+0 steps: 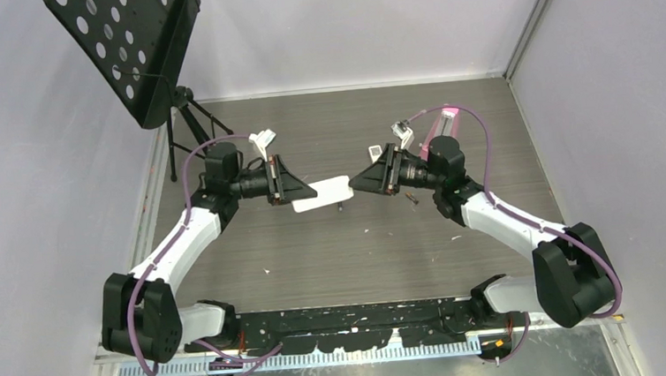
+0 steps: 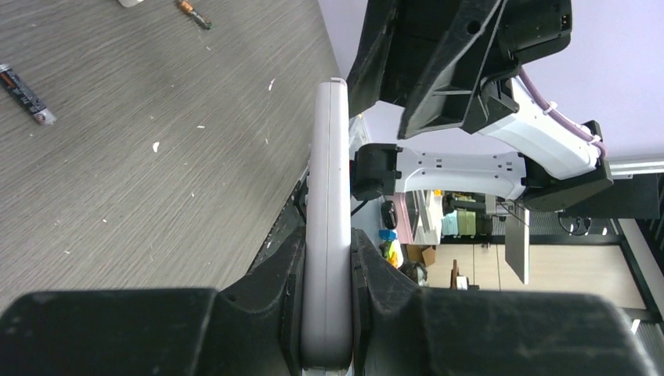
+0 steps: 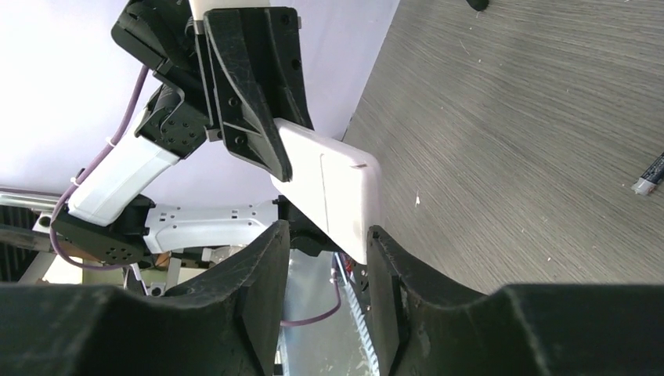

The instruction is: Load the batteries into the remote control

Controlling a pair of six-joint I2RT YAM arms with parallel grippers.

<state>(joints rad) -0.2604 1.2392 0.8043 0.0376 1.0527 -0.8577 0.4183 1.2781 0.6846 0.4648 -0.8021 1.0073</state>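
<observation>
My left gripper is shut on the remote control and holds it above the table, plain white back up. My right gripper faces it, open. The remote control's free corner reaches just between the right fingertips, close to one finger. Loose batteries lie on the table: one below the remote control, one beside the right gripper. The left wrist view shows two batteries, and the right wrist view shows one.
A black perforated music stand on a tripod stands at the back left. A pink and clear object sits behind the right arm. Grey walls close the table on the left, back and right.
</observation>
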